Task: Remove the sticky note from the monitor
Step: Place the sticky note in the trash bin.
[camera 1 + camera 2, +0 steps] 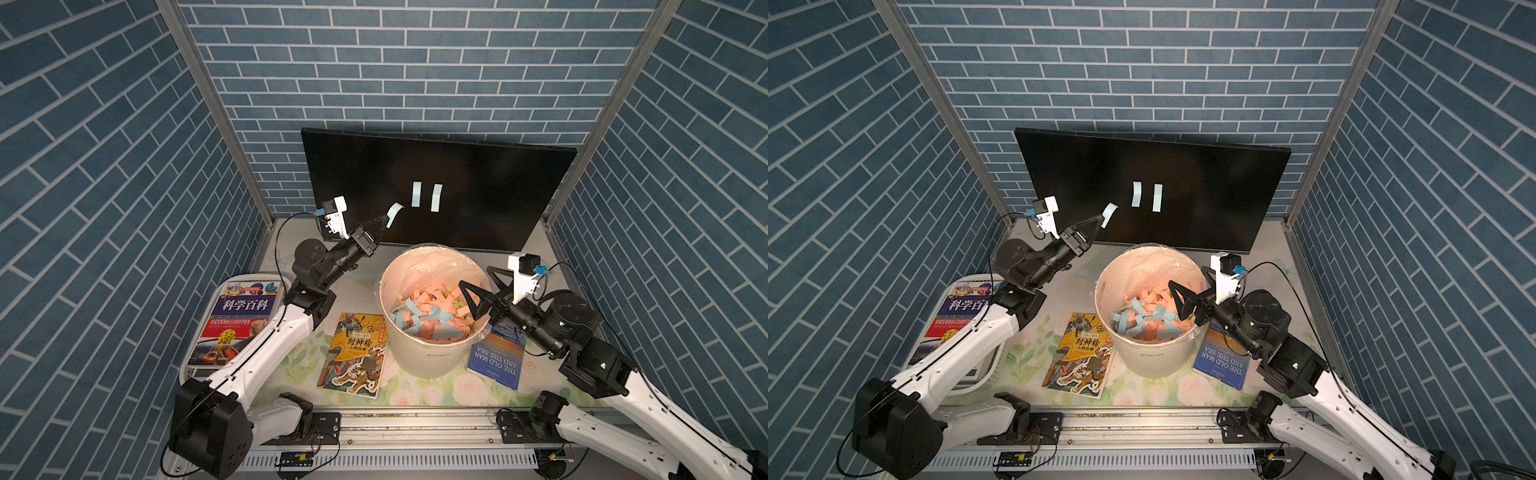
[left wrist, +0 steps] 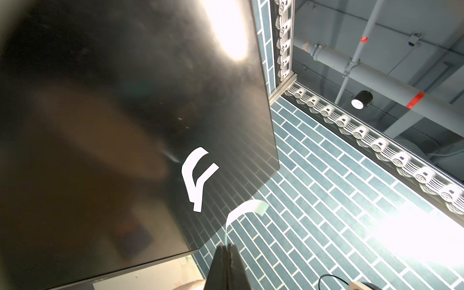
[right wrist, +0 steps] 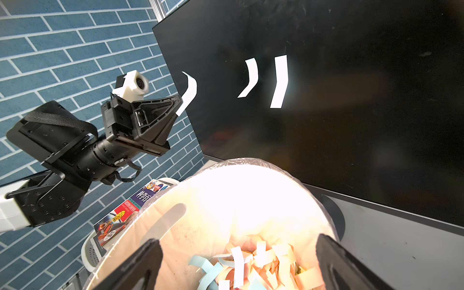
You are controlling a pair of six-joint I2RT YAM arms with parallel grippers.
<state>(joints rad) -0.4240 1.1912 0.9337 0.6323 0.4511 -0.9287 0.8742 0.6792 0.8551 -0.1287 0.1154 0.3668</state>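
Nearest the arms' bases, a yellow illustrated paperback (image 1: 353, 355) and a blue paperback titled "The Old Man and the Sea" (image 1: 496, 357) are laid flat on the floral-printed tabletop (image 1: 415, 392). Between them a round white plastic bin (image 1: 432, 361) is stood. The bin is lined with a clear plastic bag and is filled well up with crumpled orange and pale-blue paper strips (image 1: 432, 318).

On the robot's left side, a white perforated plastic basket (image 1: 253, 275) is occupied by one large science encyclopedia with a purple and red cover (image 1: 237, 320), laid face up and partly covered by the left arm.

The right gripper (image 1: 474, 277) is held over the bin's rim with its fingers spread wide, and nothing is gripped between them.

Further back, the left gripper (image 1: 382, 221) is raised before the lower left part of the wide black glossy monitor (image 1: 490, 174). Its fingers are pressed tightly together on the lower end of a pale-blue sticky note (image 1: 395, 212). The note is curled upward (in the left wrist view it is seen apart from the glass (image 2: 244, 208)).

On the screen itself, two more pale strips (image 1: 416, 194) (image 1: 436, 198) are stuck side by side near the middle.
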